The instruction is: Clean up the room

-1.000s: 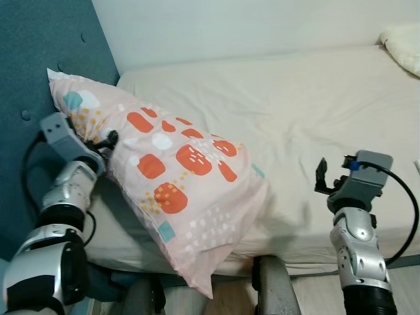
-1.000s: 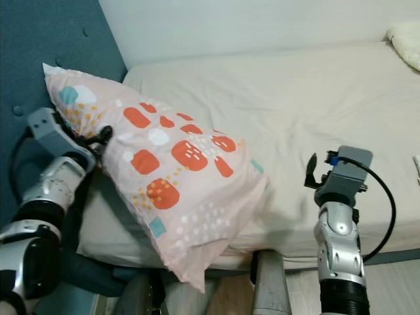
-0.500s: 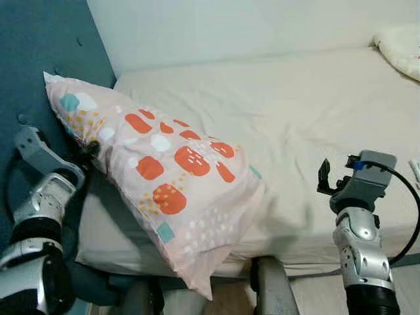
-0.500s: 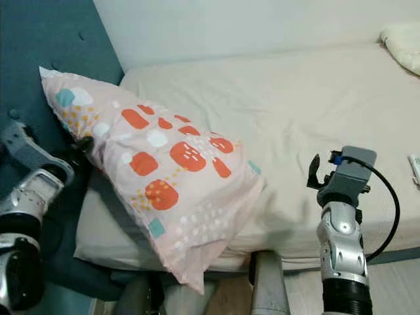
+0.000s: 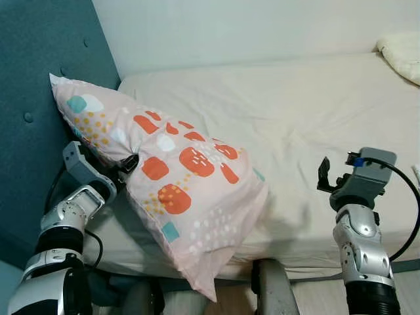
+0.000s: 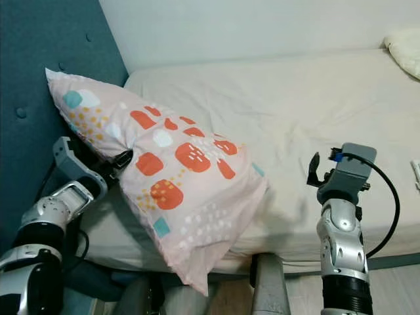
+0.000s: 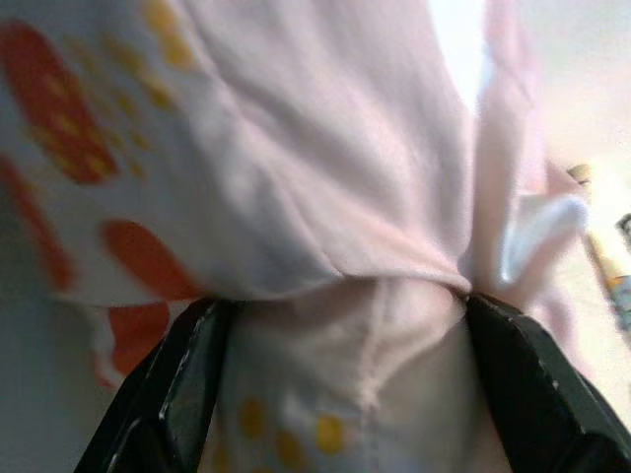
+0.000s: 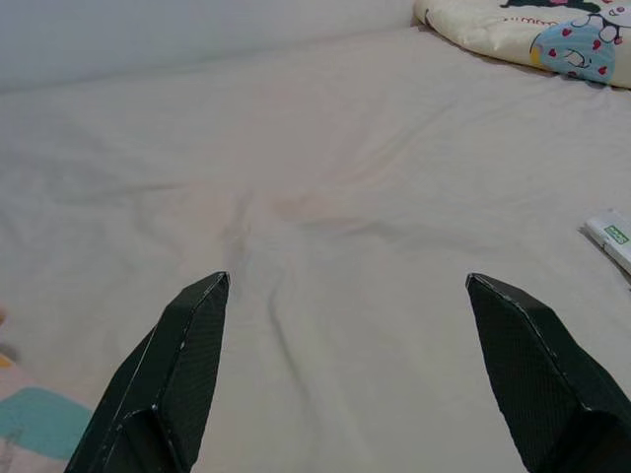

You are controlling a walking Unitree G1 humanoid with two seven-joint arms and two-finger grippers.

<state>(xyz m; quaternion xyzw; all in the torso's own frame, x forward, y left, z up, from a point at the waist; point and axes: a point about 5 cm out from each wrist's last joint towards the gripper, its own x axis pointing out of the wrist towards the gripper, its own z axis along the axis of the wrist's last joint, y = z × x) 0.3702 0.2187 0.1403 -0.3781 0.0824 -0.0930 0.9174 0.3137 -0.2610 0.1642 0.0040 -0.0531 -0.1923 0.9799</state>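
Pillow (image 5: 177, 190) fabric pinched between left gripper (image 5: 126, 164) jaws; right gripper (image 8: 345, 374) jaws wide.

A home bedroom: a sheeted bed (image 5: 308, 118), teal padded headboard (image 5: 39, 79), patterned pillow (image 5: 177, 177)

Counted: one patterned pillow (image 5: 177, 184), one bed (image 5: 308, 111), two grippers (image 5: 128, 161) (image 5: 323, 176), a second pillow (image 8: 532, 34), and one small packet (image 8: 611, 236), possibly a box.

Bare bed (image 5: 315, 111) lies open; pillow (image 5: 177, 177) crowds the headboard (image 5: 39, 79).
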